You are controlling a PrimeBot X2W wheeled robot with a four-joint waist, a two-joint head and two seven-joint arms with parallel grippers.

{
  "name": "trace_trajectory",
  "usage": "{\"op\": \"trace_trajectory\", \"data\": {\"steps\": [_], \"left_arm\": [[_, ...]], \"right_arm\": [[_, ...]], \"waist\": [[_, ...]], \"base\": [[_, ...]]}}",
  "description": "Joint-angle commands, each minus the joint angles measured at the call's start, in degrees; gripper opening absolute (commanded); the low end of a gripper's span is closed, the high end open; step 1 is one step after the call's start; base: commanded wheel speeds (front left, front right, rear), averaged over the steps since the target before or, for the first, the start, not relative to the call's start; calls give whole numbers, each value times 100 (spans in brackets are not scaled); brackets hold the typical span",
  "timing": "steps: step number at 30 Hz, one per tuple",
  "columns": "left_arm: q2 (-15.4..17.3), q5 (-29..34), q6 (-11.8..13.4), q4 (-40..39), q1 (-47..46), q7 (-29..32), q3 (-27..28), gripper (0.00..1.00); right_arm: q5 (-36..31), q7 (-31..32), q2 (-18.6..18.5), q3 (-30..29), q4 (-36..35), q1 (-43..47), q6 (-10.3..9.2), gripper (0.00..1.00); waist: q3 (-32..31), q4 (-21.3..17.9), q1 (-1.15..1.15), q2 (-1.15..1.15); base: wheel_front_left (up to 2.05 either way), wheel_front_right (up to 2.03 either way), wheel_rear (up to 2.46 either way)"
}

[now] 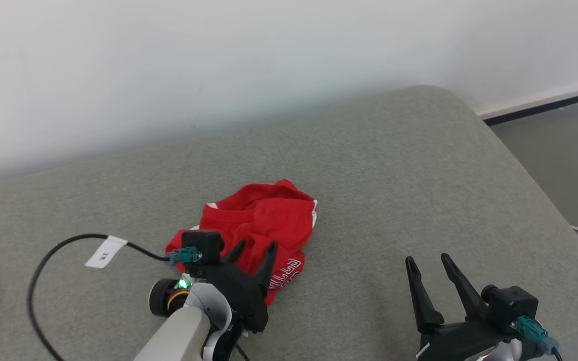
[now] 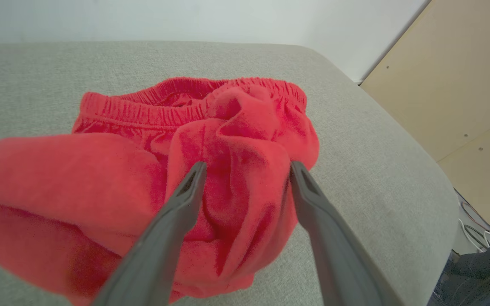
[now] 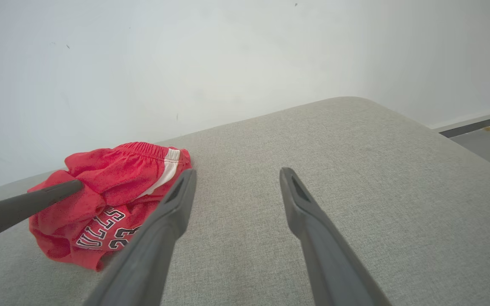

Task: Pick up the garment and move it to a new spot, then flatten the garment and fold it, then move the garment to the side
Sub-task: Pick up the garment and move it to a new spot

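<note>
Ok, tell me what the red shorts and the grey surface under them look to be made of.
Red shorts: soft knit cloth, probably cotton or a blend. It is matte with a fuzzy nap, falls in limp folds, and has a gathered elastic waistband. Grey surface: apparently woven upholstery fabric over padding. It is matte, with a fine visible weave and a soft rounded edge.

Folds of the garment [image 3: 113, 182] hide part of its lettering.
</note>
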Motion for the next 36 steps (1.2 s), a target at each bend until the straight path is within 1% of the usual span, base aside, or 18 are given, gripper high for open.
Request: {"op": "trace_trajectory", "data": {"steps": [1, 2, 4, 5, 6, 9, 11, 13, 14, 16, 17, 19, 21, 24, 27, 29, 32, 36], "left_arm": [[77, -61, -94, -164, 102, -231, 37, 100], [77, -61, -94, -164, 102, -231, 37, 100], [140, -195, -210, -466, 272, -474, 60, 100], [293, -280, -270, -795, 484, -684, 112, 100], [353, -371, -292, -1006, 599, -791, 169, 100], [601, -495, -295, -1636, 1037, -1205, 358, 100], [789, -410, -297, -2149, 1330, -1532, 587, 100], [907, -320, -214, -2690, 1762, -1669, 916, 100], [939, -273, -133, -2942, 2000, -1694, 1123, 100], [883, 1, -32, -3561, 2391, -1698, 1597, 100], [752, 259, -72, -4065, 2844, -1703, 1938, 100], [676, 576, -141, -4411, 3224, -1704, 2197, 100], [532, 837, -190, -4721, 3516, -1706, 2470, 100], [434, 1309, -232, -4882, 3914, -1706, 2756, 100], [528, 1812, -278, -4805, 4180, -1707, 2851, 100], [590, 2020, -296, -4692, 4339, -1708, 2847, 100], [704, 2250, -291, -4442, 4532, -1707, 2855, 100], [745, 2263, -272, -4017, 4615, -1708, 2925, 100]], "right_arm": [[14, -26, 2, -47, 10, 61, 19, 100], [14, -26, 2, -47, 10, 61, 19, 100], [9, -26, 1, -71, 16, 82, 19, 100], [-12, -10, -2, -93, 26, 141, 19, 100], [-13, -12, 0, -112, 27, 177, 19, 100], [-21, -19, -2, -185, 29, 242, 19, 100], [-10, -40, -1, -197, 31, 281, 19, 100], [34, -99, 2, -220, 34, 327, 19, 100], [67, -146, -3, -244, 38, 335, 19, 100], [89, -222, -4, -280, 64, 350, 19, 100], [87, -282, 1, -293, 109, 387, 19, 100], [67, -335, 0, -312, 160, 421, 19, 100], [62, -386, -3, -357, 195, 432, 19, 100], [82, -457, 1, -417, 265, 444, 19, 100], [96, -464, -1, -399, 359, 441, 19, 100], [113, -462, -3, -384, 410, 449, 19, 100], [107, -423, -2, -383, 515, 465, 19, 100], [12, -360, -2, -450, 654, 522, 19, 100]], "waist": [[-135, 215, 0, 0], [-135, 215, 0, 0], [-198, 335, 0, 0], [-276, 472, 0, 0], [-312, 548, 0, 0], [-409, 765, 0, 0], [-467, 886, 0, 0], [-517, 997, 0, 0], [-537, 1047, 0, 0], [-566, 1173, 0, 0], [-586, 1297, 0, 0], [-612, 1405, 0, 0], [-635, 1504, 0, 0], [-669, 1648, 0, 0], [-708, 1742, 0, 0], [-733, 1766, 0, 0], [-770, 1776, 0, 0], [-811, 1785, 0, 0]], "base": [[0, 0, 0], [0, 0, 0], [0, 0, 0], [0, 0, 0], [0, 0, 0], [0, 0, 0], [0, 0, 0], [0, 0, 0], [0, 0, 0], [0, 0, 0], [0, 0, 0], [0, 0, 0], [0, 0, 0], [0, 0, 0], [0, 0, 0], [0, 0, 0], [0, 0, 0], [0, 0, 0]]}}
